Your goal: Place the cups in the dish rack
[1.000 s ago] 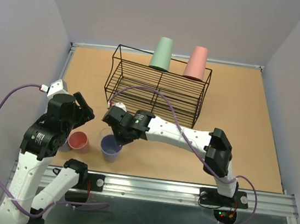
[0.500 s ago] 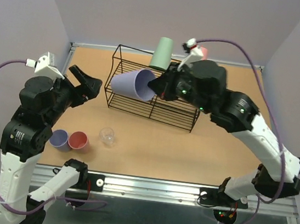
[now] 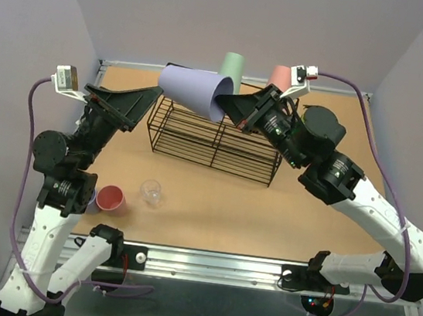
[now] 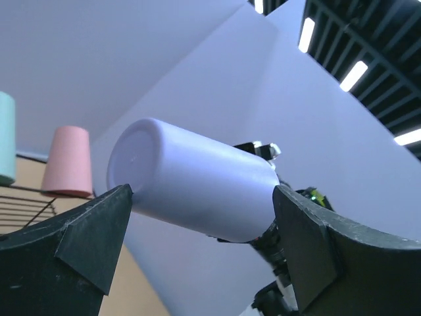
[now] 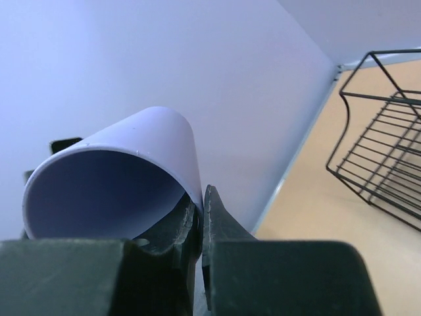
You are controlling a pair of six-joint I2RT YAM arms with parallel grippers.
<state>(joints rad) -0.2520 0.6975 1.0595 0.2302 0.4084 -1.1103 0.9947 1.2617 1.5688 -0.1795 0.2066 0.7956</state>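
Item: lavender cup (image 3: 193, 91); aloft, on its side, above left end of dish rack (image 3: 214, 139); my right gripper (image 3: 231, 112) clamped on rim wall, one finger inside, probably for tipping it mouth-down. My left gripper (image 3: 141, 110) spread wide, empty, facing cup base. Racked, inverted: green cup (image 3: 229, 74), salmon cup (image 3: 279, 77). On table: clear cup (image 3: 151, 191).

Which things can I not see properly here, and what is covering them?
1. Top view: second lavender cup, mostly behind the left arm.
2. Top view: lower parts of the green cup and pink cup, behind the held lavender cup and right gripper.
3. Right wrist view: dish rack, cut by the right edge.
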